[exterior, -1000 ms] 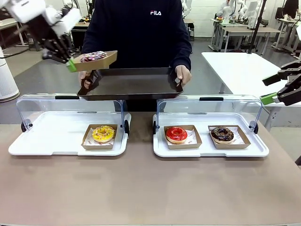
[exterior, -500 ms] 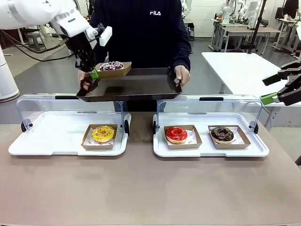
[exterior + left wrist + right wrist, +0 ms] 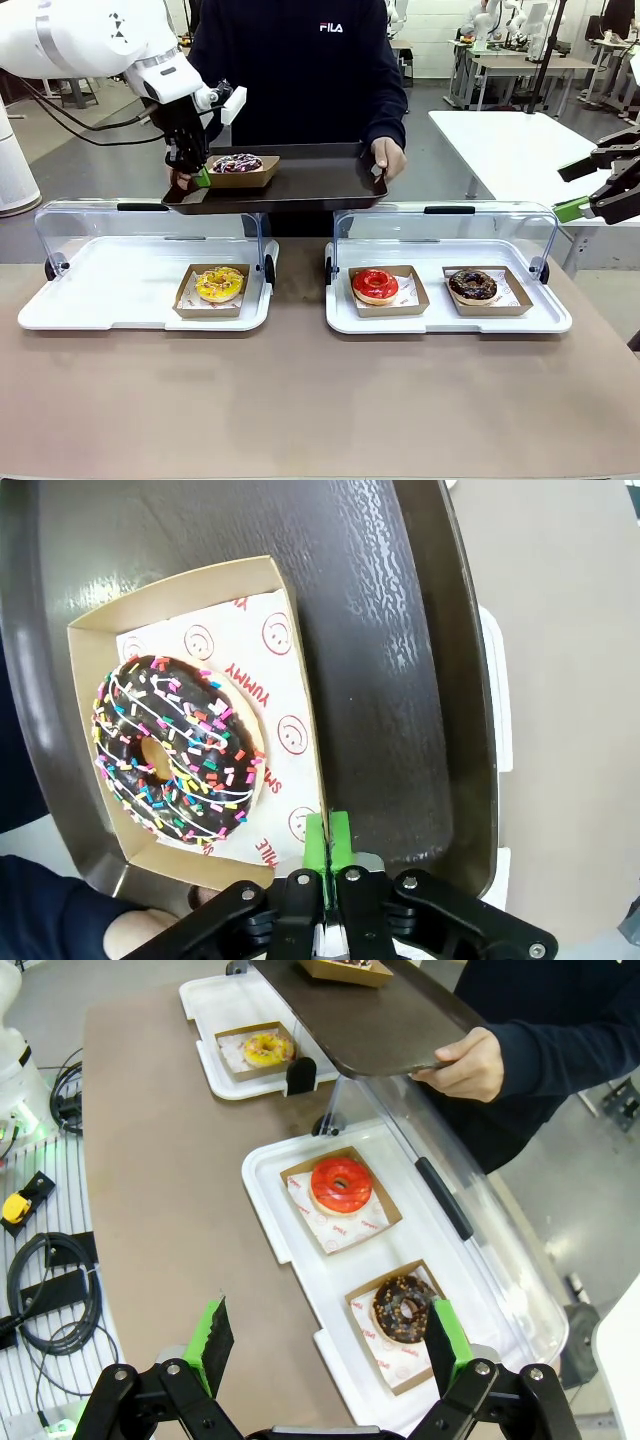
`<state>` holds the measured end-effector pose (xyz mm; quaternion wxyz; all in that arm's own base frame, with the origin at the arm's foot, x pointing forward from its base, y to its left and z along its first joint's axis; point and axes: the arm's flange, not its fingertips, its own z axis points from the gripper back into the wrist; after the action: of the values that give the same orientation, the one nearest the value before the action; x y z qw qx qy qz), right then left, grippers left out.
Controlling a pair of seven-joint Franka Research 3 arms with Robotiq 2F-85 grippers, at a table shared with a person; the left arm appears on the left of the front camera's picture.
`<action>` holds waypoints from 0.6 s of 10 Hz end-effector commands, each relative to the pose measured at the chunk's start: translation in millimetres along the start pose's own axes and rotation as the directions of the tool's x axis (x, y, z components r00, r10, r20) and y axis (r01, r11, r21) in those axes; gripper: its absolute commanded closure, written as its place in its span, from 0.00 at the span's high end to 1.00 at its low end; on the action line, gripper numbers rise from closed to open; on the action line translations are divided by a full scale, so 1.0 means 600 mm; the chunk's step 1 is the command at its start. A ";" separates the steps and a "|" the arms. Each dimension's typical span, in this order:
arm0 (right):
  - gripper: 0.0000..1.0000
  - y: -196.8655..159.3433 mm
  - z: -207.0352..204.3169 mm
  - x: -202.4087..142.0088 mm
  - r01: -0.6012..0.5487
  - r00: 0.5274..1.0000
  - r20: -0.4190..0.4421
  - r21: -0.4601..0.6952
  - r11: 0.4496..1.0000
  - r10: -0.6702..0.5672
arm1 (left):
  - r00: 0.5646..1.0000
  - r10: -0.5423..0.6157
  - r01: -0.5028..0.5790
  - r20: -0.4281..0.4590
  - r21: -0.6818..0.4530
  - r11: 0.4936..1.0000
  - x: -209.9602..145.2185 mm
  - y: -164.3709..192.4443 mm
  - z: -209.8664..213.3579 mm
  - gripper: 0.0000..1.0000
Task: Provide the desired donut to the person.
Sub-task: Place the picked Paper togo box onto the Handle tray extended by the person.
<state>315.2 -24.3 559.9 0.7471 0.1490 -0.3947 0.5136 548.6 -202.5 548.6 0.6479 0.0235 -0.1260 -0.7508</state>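
I looked across the big brown table (image 3: 320, 400) at the person (image 3: 300, 80) in a black top, who stood at the far side. My white left arm (image 3: 80, 40) reached in over the table toward them.

Two white cases with clear lids sat side by side on the table. The left case (image 3: 100, 300) held a yellow donut (image 3: 219, 284). The right case (image 3: 545, 322) held a red donut (image 3: 375, 285) and a brown one (image 3: 472, 286), each in its own little box.

The person held a dark tray (image 3: 320, 180) up over the cases, one hand (image 3: 388, 158) on its right rim.

My right gripper (image 3: 568, 190) hung off to the right side, near the right case, with its two green pads far apart and nothing between them.

My left gripper (image 3: 203, 178) was squeezed tight on the thin edge of a paper box (image 3: 170, 605). The box seemed to rest on the left end of the dark tray. It was tan card, lined with white paper that had red smiley faces and red letters on it.

In that box lay the sprinkle donut (image 3: 175, 750). It was round with a small hole and dark chocolate on top. Thin white lines ran across it, and many tiny sprinkles in pink, blue, green, yellow and orange covered it.
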 end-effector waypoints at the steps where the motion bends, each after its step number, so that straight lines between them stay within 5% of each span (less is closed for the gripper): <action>1: 1.00 -0.001 -0.004 0.000 0.000 1.000 0.008 0.003 1.000 0.000 | 1.000 0.004 -0.004 -0.021 -0.010 1.000 -0.005 -0.005 0.002 0.01; 2: 1.00 -0.001 -0.004 0.000 0.000 1.000 0.008 0.003 1.000 0.000 | 1.000 -0.008 0.008 -0.008 -0.019 1.000 -0.010 -0.003 0.004 0.59; 3: 1.00 -0.001 -0.004 0.000 0.000 1.000 0.008 0.003 1.000 0.000 | 1.000 -0.010 0.011 0.006 -0.020 1.000 -0.012 -0.004 0.008 0.59; 4: 1.00 -0.001 -0.004 0.000 0.000 1.000 0.008 0.003 1.000 0.000 | 1.000 -0.018 0.019 0.019 -0.020 1.000 -0.012 -0.003 0.011 1.00; 5: 1.00 -0.001 -0.004 0.000 0.000 1.000 0.008 0.003 1.000 0.000 | 0.999 -0.034 0.035 0.028 -0.027 0.999 -0.009 -0.004 0.017 0.61; 6: 1.00 -0.001 -0.004 0.000 0.000 1.000 0.008 0.003 1.000 0.000 | 0.999 -0.039 0.040 0.035 -0.026 0.999 -0.007 -0.003 0.023 1.00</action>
<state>315.2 -24.3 559.9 0.7471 0.1490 -0.3947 0.5136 547.2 -199.0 554.1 0.6420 0.0186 -0.1225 -0.7567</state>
